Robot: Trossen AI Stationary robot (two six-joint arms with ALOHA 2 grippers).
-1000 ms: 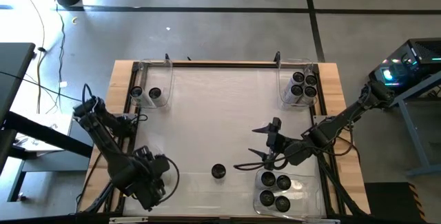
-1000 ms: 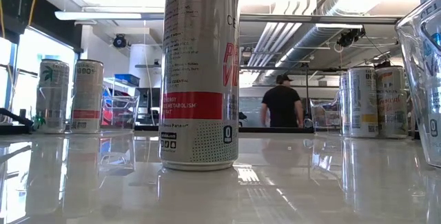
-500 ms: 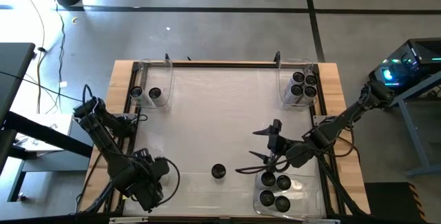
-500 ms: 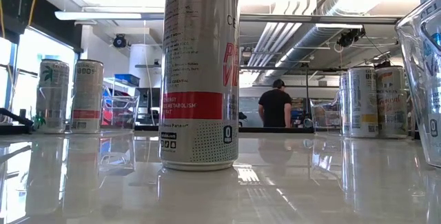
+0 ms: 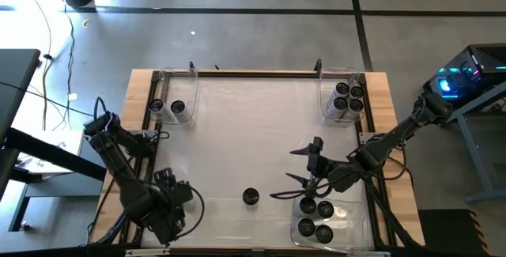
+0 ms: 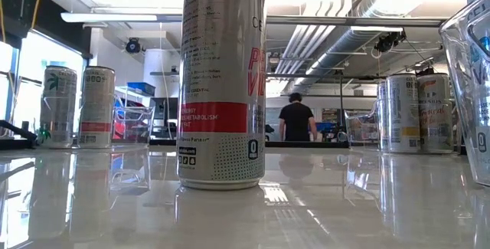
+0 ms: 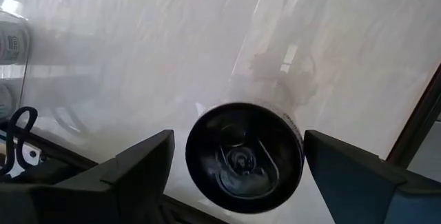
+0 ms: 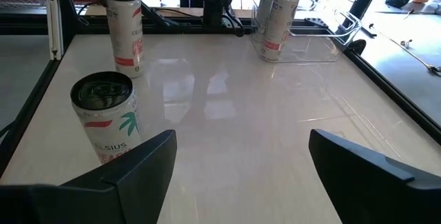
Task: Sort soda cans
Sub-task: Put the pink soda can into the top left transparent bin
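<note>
While most of the soda cans already sit grouped inside clear bins, one lone can [image 5: 250, 197] stands out on the bare white worktop [image 5: 253, 122], low and centre in the overhead frame, and it looks like the piece left to sort. Four cans [image 5: 348, 99] cluster in the bin at the upper right, four more [image 5: 315, 218] in the bin at the lower right, and two [image 5: 167, 107] in the bin at the upper left. That grouping suggests each bin collects one kind, so the loner is probably waiting for its matching bin.

At the lower left of the overhead frame the left gripper [image 5: 170, 209] hangs directly over a can of its own [image 7: 244, 157], fingers [image 7: 138, 162] spread wide on either side and touching nothing; I judge it poised either to take or to leave that can. Right of centre, the right gripper [image 5: 307, 179] hovers just beside the lower-right bin, fingers [image 8: 138, 162] likewise parted and empty, with a green-printed can [image 8: 105, 117] standing close ahead of it, which I take to be the loner
</note>
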